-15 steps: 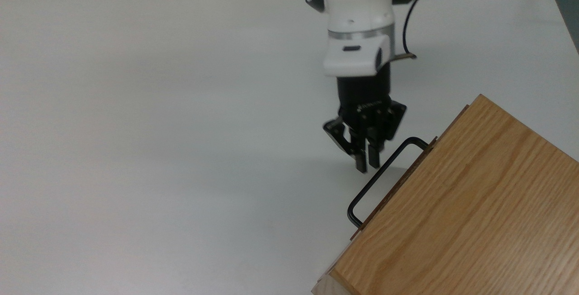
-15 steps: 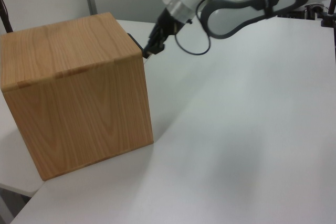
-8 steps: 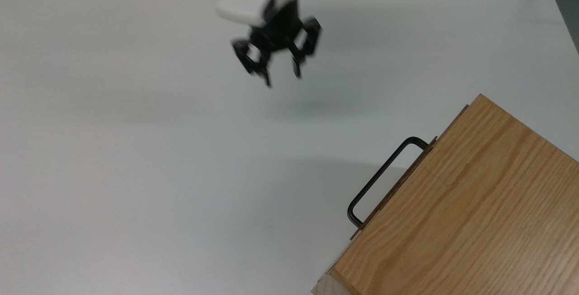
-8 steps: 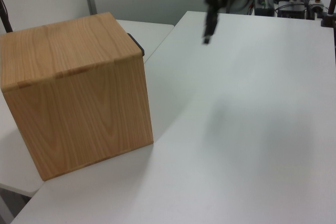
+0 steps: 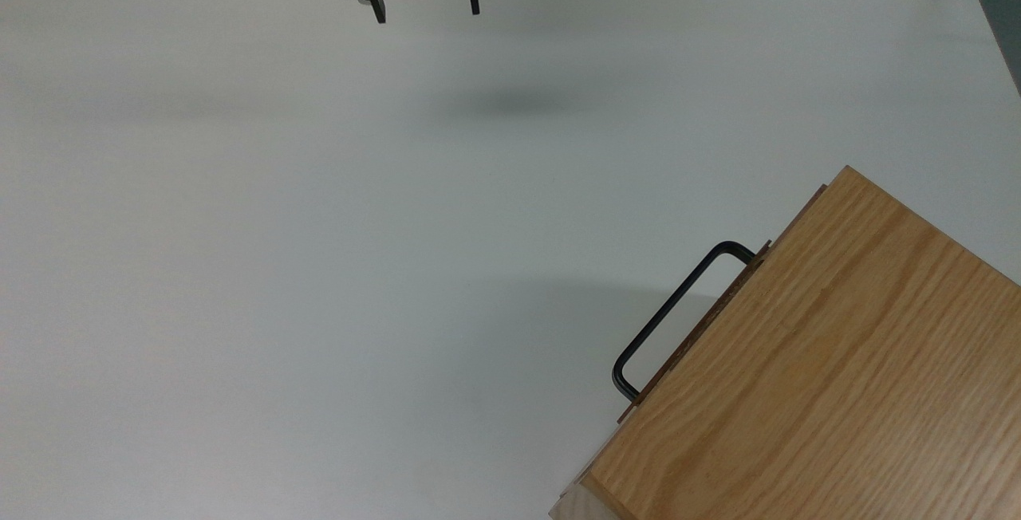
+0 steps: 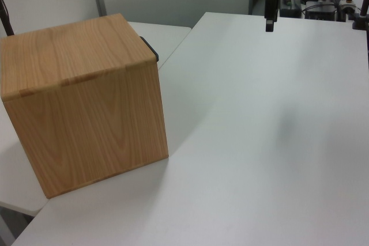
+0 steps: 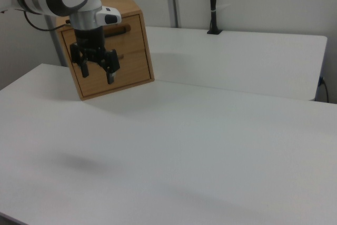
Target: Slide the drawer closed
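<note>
The drawer shows in the top view as a thin front panel lying flush against the oak cabinet, with its long black handle sticking out toward the top view's left. In the right view the drawer front is the upper one, with the handle across it. My gripper hangs open and empty at the top view's top edge, far from the handle. In the right view the gripper hangs in front of the cabinet, above the table. In the left view the gripper is far beyond the cabinet.
The white table spreads wide to the top view's left of the cabinet. A lower drawer front sits under the upper one. A black post stands on a second table at the back of the right view.
My gripper has pulled away from beside the handle toward the top view's top left, rising and opening on the way. The drawer and cabinet have not moved.
</note>
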`<control>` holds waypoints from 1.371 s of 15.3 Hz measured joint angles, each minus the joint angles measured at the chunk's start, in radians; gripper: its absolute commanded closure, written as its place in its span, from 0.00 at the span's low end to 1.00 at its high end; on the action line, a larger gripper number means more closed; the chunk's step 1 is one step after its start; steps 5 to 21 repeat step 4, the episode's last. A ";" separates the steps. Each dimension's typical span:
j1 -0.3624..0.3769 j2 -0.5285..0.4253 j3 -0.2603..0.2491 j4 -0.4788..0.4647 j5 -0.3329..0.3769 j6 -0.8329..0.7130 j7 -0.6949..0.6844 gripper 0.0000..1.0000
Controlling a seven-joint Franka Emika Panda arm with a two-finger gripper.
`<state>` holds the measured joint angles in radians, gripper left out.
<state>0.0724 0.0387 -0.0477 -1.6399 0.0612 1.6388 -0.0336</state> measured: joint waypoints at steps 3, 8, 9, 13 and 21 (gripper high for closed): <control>-0.006 -0.010 0.000 0.008 -0.046 0.000 0.110 0.00; -0.006 -0.012 0.000 0.008 -0.059 0.000 0.122 0.00; -0.006 -0.012 0.000 0.008 -0.059 0.000 0.122 0.00; -0.006 -0.012 0.000 0.008 -0.059 0.000 0.122 0.00; -0.006 -0.012 0.000 0.008 -0.059 0.000 0.122 0.00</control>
